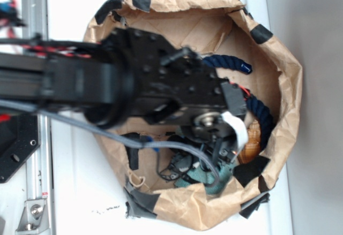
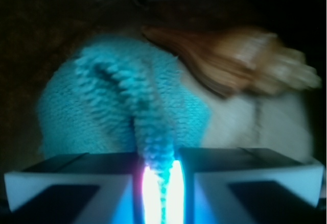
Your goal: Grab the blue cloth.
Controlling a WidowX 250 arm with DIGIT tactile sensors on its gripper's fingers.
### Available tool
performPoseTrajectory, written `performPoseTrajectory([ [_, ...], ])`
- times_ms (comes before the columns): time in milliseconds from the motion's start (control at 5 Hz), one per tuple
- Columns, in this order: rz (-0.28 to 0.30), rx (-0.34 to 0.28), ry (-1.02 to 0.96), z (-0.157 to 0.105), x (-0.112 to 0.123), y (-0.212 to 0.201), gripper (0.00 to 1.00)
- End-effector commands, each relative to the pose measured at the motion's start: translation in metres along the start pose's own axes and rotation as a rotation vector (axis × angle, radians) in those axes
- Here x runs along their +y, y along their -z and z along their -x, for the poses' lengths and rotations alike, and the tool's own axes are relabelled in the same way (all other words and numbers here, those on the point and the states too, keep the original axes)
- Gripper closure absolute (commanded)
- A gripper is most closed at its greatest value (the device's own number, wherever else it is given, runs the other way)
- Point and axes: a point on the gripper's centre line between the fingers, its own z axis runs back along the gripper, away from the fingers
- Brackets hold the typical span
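Observation:
The blue cloth (image 2: 112,112) is a fuzzy teal terry lump filling the left and middle of the wrist view. A ridge of it runs down between my two fingertips, and my gripper (image 2: 162,183) is shut on that fold. In the exterior view the arm reaches down into a brown paper bag (image 1: 278,58), and only a teal patch of the blue cloth (image 1: 201,175) shows under my gripper (image 1: 217,160), near the bag's lower wall.
A thick dark navy rope (image 1: 252,98) curls along the bag's right inner side. A tan ridged seashell (image 1: 251,138) lies right of the gripper; in the wrist view the same tan and pale shell sits behind the cloth. Black tape patches (image 1: 252,169) line the bag's rim.

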Motion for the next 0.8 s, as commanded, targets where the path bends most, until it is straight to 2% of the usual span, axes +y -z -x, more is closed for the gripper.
performPoseTrajectory([
  [0,-0.079,-0.028,0.001,-0.007,-0.019,-0.025,1.00],
  [200,-0.159,-0.052,-0.208,0.014,-0.003,-0.083,1.00],
  [400,-0.143,-0.066,-0.476,0.045,0.018,-0.138,1.00],
  [600,-0.150,-0.034,-0.738,0.060,0.031,-0.167,1.00],
])
